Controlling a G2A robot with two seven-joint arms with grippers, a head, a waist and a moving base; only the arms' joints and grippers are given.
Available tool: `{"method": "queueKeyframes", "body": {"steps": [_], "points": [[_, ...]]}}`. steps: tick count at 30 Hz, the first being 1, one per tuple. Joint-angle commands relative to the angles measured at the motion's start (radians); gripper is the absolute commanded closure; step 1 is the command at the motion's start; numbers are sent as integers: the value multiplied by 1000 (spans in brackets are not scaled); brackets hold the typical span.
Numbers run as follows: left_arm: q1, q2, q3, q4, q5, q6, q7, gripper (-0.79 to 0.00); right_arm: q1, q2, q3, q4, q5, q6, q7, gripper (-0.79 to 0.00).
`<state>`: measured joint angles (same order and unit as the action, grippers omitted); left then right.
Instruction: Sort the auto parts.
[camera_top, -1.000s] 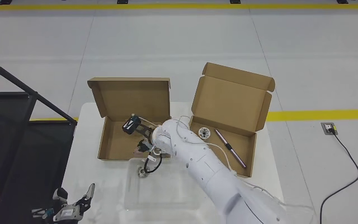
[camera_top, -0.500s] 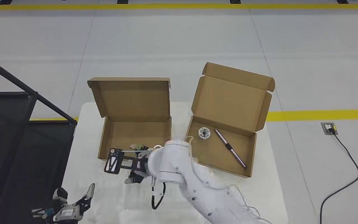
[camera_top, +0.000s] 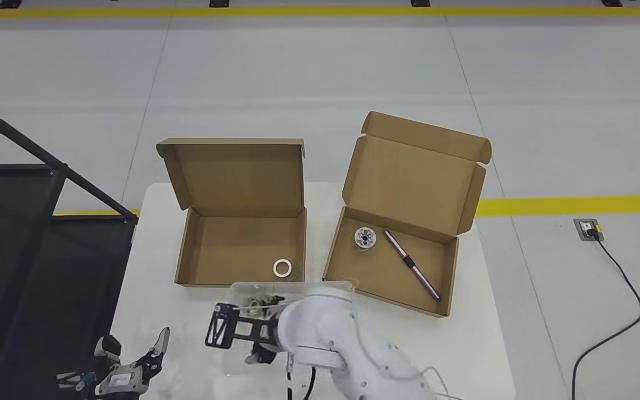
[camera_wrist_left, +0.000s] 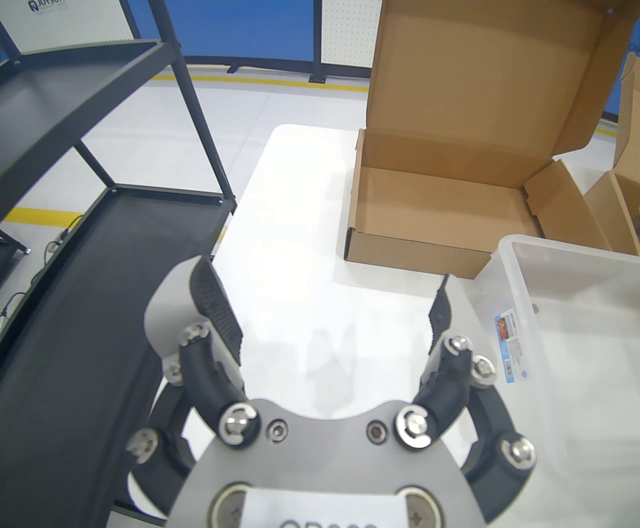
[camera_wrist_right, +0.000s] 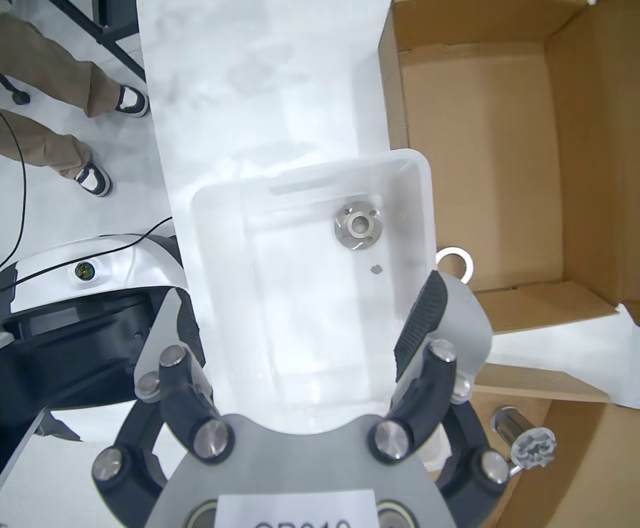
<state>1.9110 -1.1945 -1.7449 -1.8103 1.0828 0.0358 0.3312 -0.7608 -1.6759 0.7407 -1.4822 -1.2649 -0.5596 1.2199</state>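
Note:
A metal ring (camera_top: 283, 267) lies on the floor of the left cardboard box (camera_top: 215, 255); the ring (camera_wrist_right: 455, 260) also peeks past the bin's rim. The right cardboard box (camera_top: 440, 285) holds a toothed round part (camera_top: 364, 237) and a thin rod (camera_top: 411, 264). In the clear plastic bin (camera_wrist_right: 300, 310) lie a metal flange disc (camera_wrist_right: 358, 226) and a tiny dark bit (camera_wrist_right: 375, 269). My right gripper (camera_wrist_right: 305, 320) hangs open and empty above the bin (camera_top: 340, 285); in the top view the right gripper (camera_top: 228, 328) sits at the bin's left end. My left gripper (camera_wrist_left: 324, 290) is open and empty over bare table.
A black metal shelf (camera_wrist_left: 75, 150) stands just off the table's left edge, close to the left gripper (camera_top: 130, 360). Both box lids stand upright at the back. White table (camera_top: 150, 280) lies bare left of the left box (camera_wrist_left: 440, 200) and the bin (camera_wrist_left: 575, 325).
My right arm has drawn back from over the left box toward the table's front, ending over the clear bin. The ring now shows on the left box's floor. The left gripper has kept still.

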Motion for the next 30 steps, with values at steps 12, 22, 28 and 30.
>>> {"method": "queueKeyframes", "body": {"steps": [12, 22, 28, 30], "points": [[0, 0, 0, 0, 0, 0, 0, -785, 205, -90, -131, 460, 54, 86, -210, -785], [0, 0, 0, 0, 0, 0, 0, -785, 287, -168, -208, 703, 60, 145, -344, -785], [0, 0, 0, 0, 0, 0, 0, -785, 320, -215, -244, 820, 62, 158, -394, -739], [0, 0, 0, 0, 0, 0, 0, -785, 330, -230, -252, 854, 63, 161, -409, -690]]}}
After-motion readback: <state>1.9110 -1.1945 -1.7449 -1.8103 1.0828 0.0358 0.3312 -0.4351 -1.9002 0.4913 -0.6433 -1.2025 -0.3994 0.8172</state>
